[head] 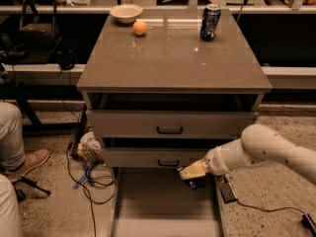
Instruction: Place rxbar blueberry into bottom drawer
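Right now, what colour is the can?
The can is dark with pale print, camera view. The gripper hovers over the bottom drawer.

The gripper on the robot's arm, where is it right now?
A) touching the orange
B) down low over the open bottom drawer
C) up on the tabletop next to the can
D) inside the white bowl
B: the gripper hangs just below the middle drawer, over the right back part of the pulled-out bottom drawer.
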You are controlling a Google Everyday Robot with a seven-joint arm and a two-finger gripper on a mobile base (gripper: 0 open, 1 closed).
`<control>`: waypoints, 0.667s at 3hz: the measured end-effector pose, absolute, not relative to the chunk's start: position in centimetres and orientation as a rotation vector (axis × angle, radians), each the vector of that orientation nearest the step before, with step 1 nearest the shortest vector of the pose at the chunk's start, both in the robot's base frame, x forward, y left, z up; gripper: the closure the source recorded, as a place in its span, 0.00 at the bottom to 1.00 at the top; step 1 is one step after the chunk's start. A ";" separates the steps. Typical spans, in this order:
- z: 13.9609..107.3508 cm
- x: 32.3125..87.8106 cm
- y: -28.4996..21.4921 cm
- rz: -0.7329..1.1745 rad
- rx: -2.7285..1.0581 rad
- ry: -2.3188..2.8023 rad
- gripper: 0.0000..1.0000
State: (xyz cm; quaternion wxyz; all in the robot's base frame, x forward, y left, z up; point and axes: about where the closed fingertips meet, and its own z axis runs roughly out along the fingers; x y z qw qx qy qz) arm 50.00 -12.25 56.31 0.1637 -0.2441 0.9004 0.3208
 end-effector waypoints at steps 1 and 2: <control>49.1 48.1 -8.7 1.086 -0.704 2.551 1.00; 46.4 47.1 -7.8 1.147 -0.683 2.562 1.00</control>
